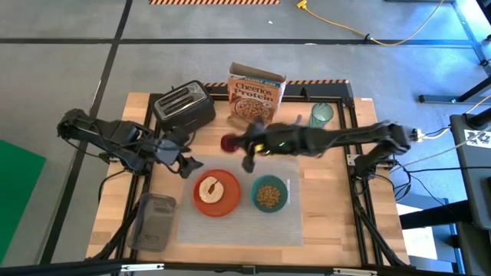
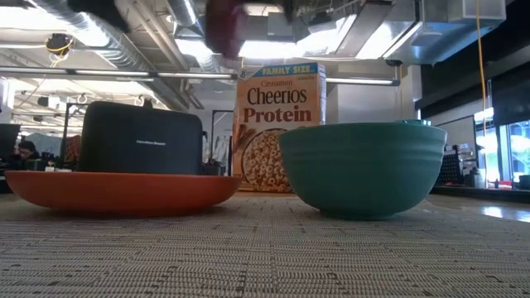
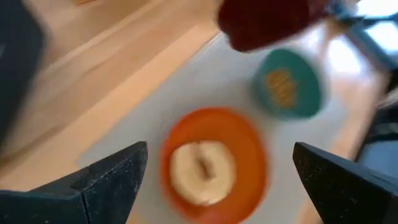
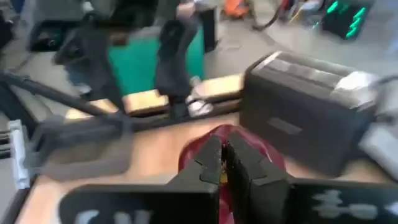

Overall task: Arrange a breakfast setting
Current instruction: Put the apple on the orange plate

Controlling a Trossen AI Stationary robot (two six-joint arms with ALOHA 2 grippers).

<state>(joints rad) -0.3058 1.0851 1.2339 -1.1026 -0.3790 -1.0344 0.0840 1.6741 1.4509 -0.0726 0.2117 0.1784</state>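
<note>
An orange plate (image 1: pixel 216 193) with a bagel half (image 1: pixel 209 188) and a teal bowl (image 1: pixel 269 195) holding cereal rest on the pale placemat (image 1: pixel 307 215). My right gripper (image 1: pixel 239 144) reaches in from the table's right and is shut on a red apple (image 1: pixel 229 142), above the mat's far edge. My left gripper (image 1: pixel 188 162) is open and empty, just left of the plate; its wrist view looks down on the plate (image 3: pixel 214 165). A green tumbler (image 1: pixel 321 115) stands at the far right. A blue spoon handle shows near the tumbler. My right gripper has the apple's upper part (image 4: pixel 258 146) at its nearly closed fingertips (image 4: pixel 211 165), which hide the place of contact. The fingers come from the table's right, slanting down. The apple is lifted clear of the table, high in the low view (image 2: pixel 225 25).
A black toaster (image 1: pixel 184 106) and a Cheerios box (image 1: pixel 255 96) stand along the far edge behind the apple. A grey tray (image 1: pixel 153 222) lies at the near left corner. The mat's right part beside the bowl is bare.
</note>
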